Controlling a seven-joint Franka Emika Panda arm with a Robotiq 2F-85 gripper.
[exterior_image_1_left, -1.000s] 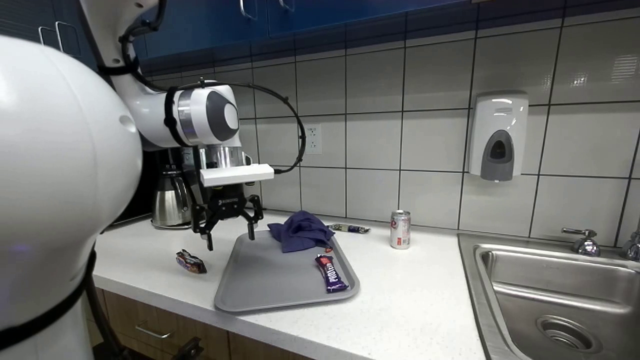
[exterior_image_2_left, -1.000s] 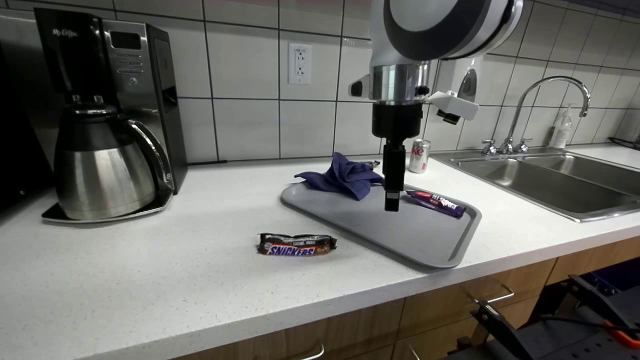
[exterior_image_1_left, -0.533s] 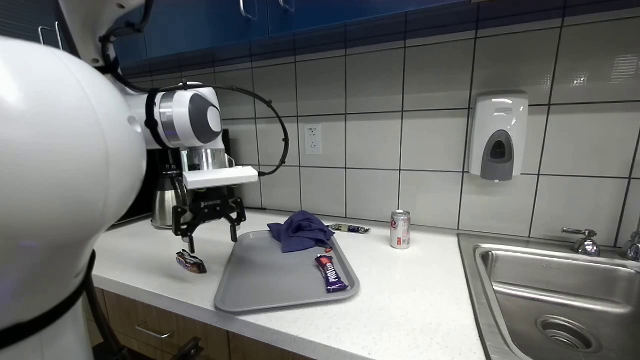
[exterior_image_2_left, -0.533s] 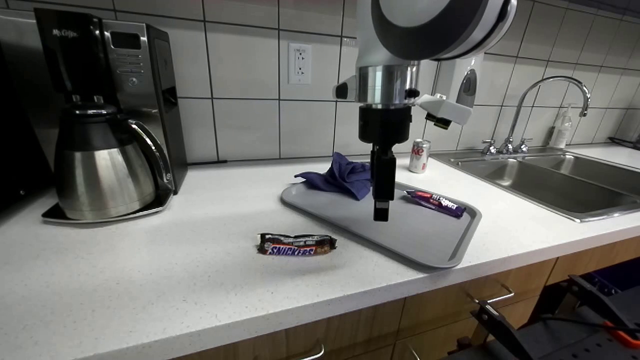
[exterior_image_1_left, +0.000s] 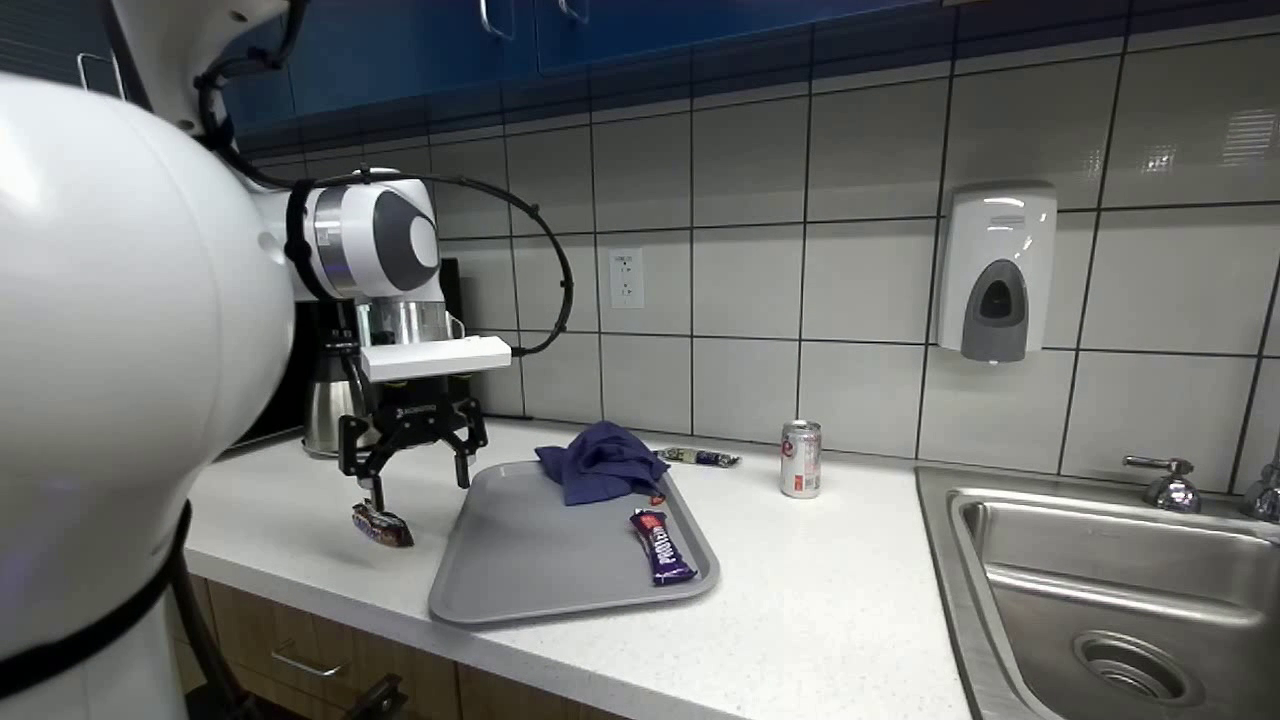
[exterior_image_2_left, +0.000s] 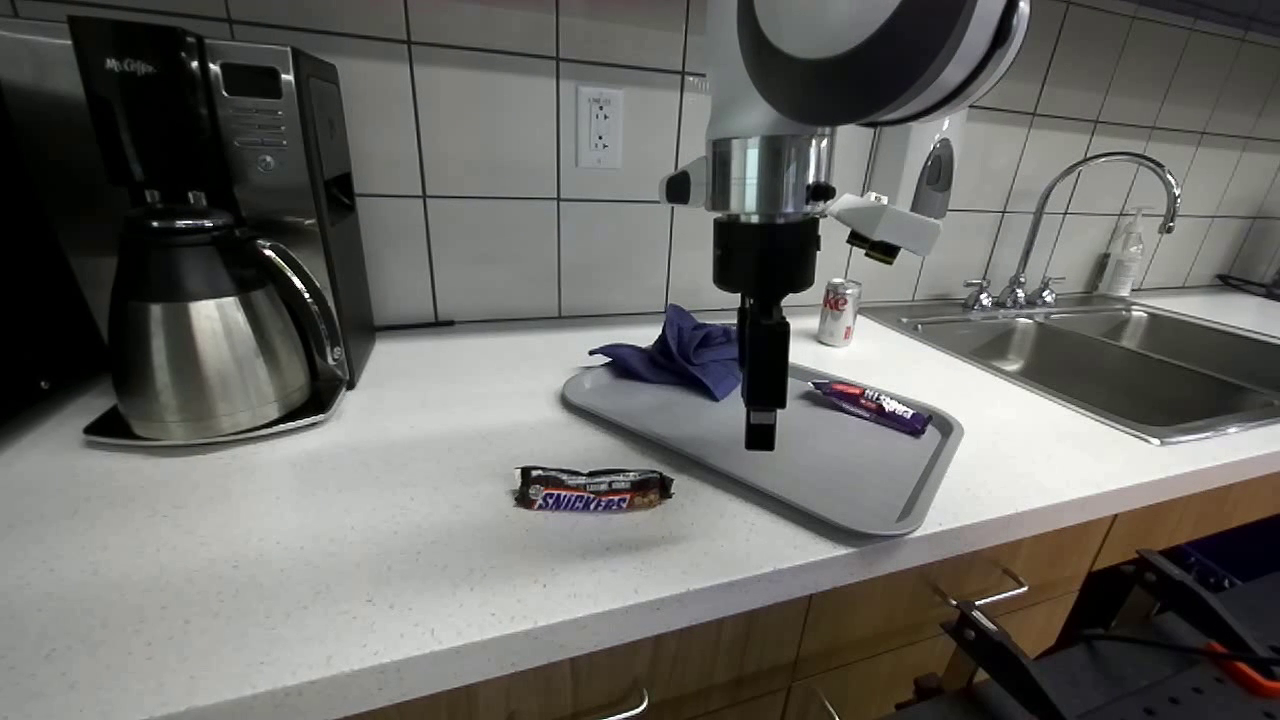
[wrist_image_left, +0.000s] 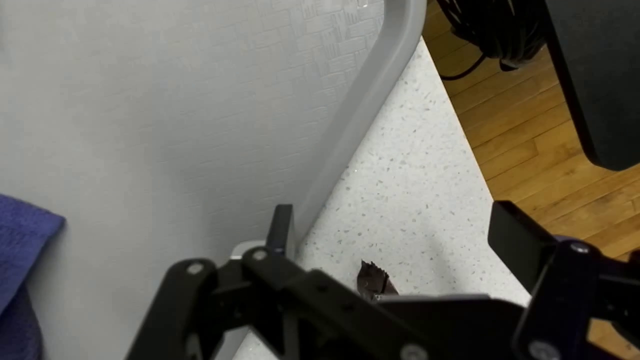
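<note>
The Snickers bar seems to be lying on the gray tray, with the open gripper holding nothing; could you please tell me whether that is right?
Not quite: the Snickers bar lies on the white countertop, beside the gray tray and not on it, as both exterior views show. The gripper is indeed open and holds nothing.

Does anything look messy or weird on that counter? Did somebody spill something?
I see no spill. The purple cloth looks messiest: it's crumpled in a heap at the back of the gray tray instead of lying flat. The tray also sits crooked, turned at an angle to the front edge of the counter.
</note>
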